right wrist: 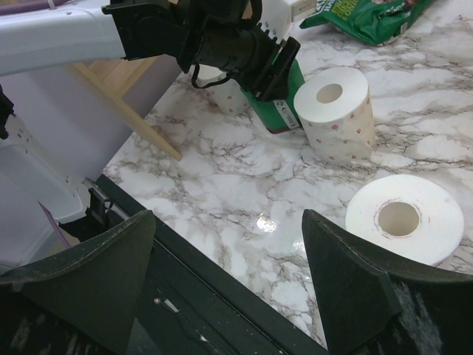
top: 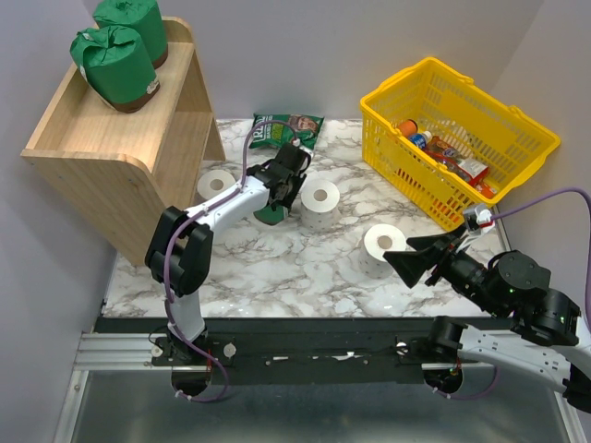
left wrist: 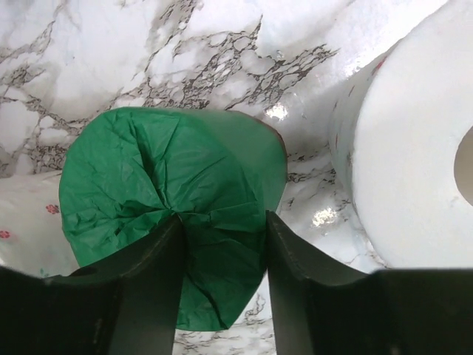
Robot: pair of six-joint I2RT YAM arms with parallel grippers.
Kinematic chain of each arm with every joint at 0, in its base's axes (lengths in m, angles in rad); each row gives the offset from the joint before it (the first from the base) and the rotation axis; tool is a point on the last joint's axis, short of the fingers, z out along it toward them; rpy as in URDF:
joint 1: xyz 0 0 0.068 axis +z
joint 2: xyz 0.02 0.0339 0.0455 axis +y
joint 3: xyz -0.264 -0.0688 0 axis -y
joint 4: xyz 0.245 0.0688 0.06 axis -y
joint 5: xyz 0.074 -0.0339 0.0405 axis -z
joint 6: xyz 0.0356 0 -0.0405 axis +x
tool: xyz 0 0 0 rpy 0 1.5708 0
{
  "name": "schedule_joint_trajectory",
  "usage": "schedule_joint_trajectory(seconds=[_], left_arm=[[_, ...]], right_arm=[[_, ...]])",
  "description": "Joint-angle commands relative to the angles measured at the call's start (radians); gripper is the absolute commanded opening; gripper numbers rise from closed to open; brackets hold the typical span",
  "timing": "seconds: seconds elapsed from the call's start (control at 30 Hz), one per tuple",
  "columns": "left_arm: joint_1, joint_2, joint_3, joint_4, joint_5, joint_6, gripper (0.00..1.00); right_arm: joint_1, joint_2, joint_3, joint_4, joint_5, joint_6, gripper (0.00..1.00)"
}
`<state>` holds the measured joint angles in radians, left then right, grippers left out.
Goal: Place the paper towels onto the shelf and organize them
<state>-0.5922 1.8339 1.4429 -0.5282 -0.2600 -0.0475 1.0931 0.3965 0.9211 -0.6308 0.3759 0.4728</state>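
Two green-wrapped paper towel rolls (top: 118, 57) stand on the top tray of the wooden shelf (top: 111, 152) at the far left. My left gripper (top: 277, 205) reaches out over the table and is shut on a third green-wrapped roll (left wrist: 148, 177); its fingers (left wrist: 159, 281) press into the crinkled wrap, also seen in the right wrist view (right wrist: 279, 103). Three bare white rolls stand on the marble: one beside the shelf (top: 217, 183), one right of the left gripper (top: 321, 201) (left wrist: 414, 148) (right wrist: 336, 111), and one near my right gripper (top: 385, 247) (right wrist: 403, 218). My right gripper (top: 402, 258) (right wrist: 229, 222) is open and empty.
A flat green snack bag (top: 286, 129) lies at the back of the table. A yellow plastic basket (top: 499, 111) holding bottles and packets stands at the back right. The table's dark front rail (right wrist: 222, 296) runs along the edge of the marble.
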Motion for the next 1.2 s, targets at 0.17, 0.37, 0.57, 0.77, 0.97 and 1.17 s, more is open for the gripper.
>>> schedule_joint_trajectory(seconds=[0.17, 0.37, 0.57, 0.77, 0.97, 1.17], left_arm=[[-0.029, -0.042, 0.059, -0.087, -0.087, 0.015, 0.40], [-0.075, -0.102, 0.209, -0.236, -0.202, 0.028, 0.39], [-0.139, -0.133, 0.549, -0.453, -0.346, 0.043, 0.38], [-0.208, -0.134, 0.915, -0.646, -0.535, 0.146, 0.38], [-0.233, -0.274, 0.962, -0.569, -0.682, 0.205, 0.34], [-0.264, -0.404, 0.906, -0.484, -0.757, 0.239, 0.37]], right_arm=[[-0.001, -0.005, 0.010, 0.000, 0.003, 0.000, 0.89], [-0.002, -0.001, 0.012, 0.002, -0.006, 0.003, 0.89], [-0.001, -0.004, 0.015, 0.002, 0.001, -0.003, 0.89], [-0.002, 0.008, 0.019, 0.003, -0.002, -0.005, 0.89], [-0.001, 0.024, 0.015, 0.016, -0.009, -0.007, 0.89], [-0.001, 0.042, 0.015, 0.017, -0.022, -0.005, 0.89]])
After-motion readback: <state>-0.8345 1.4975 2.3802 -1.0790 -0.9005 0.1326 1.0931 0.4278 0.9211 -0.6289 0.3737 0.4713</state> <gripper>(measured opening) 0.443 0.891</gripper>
